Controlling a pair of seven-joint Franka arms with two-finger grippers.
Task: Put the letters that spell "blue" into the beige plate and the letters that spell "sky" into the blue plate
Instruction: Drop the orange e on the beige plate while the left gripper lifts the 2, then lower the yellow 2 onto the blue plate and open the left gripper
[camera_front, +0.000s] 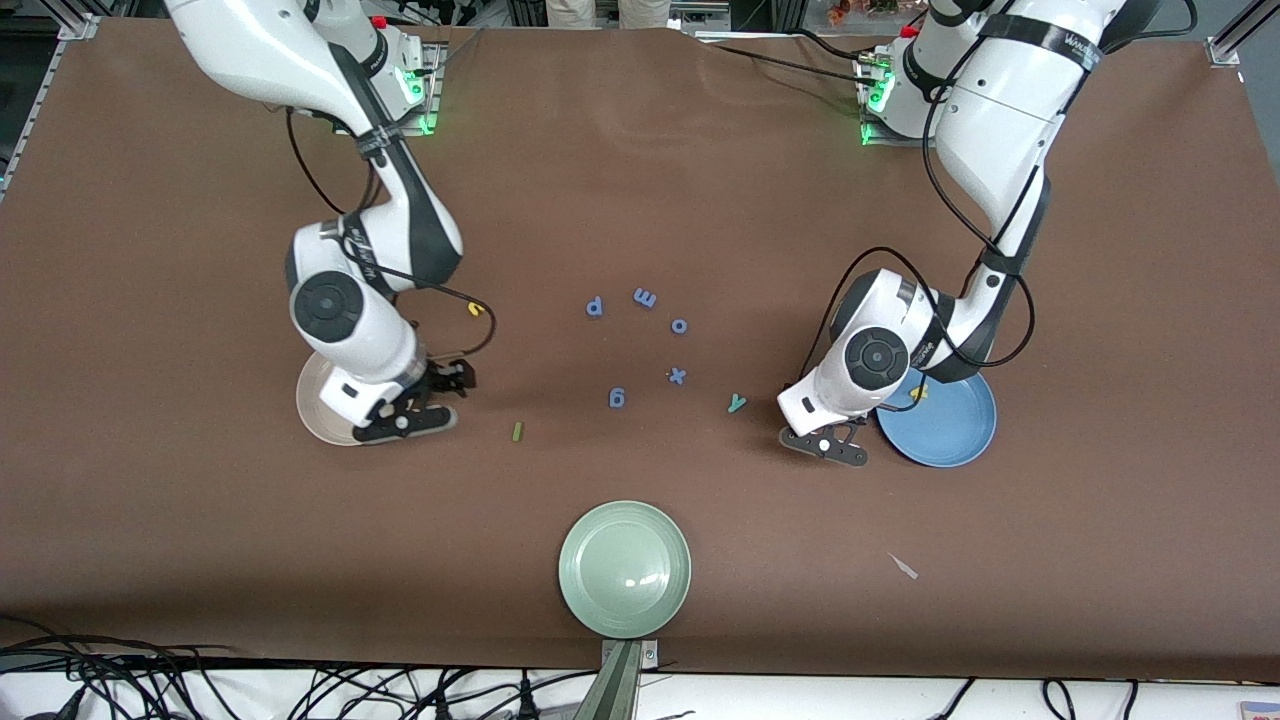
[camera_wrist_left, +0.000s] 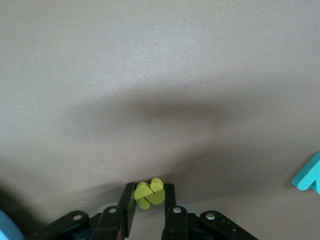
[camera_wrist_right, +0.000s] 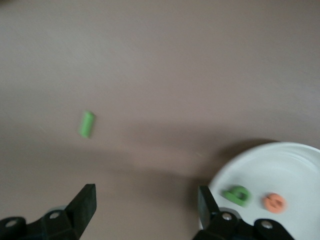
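The brown surface (camera_front: 640, 180) is filling the frame. The beige plate (camera_front: 312, 410), mid-left, is sitting half hidden under the right claw (camera_wrist_right: 145, 212) — spread apart, empty — holding the green b (camera_wrist_right: 236, 195) and orange e (camera_wrist_right: 274, 202). The blue plate (camera_front: 950, 430) is lying mid-right. The left claw (camera_wrist_left: 150, 212) is pinching the yellow k (camera_wrist_left: 149, 194); teal y (camera_front: 737, 403) and green l (camera_front: 518, 431) are lying loose.

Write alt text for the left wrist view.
The left gripper pinches a yellow letter between its fingers just above the brown table. A teal letter lies at the edge of the picture.
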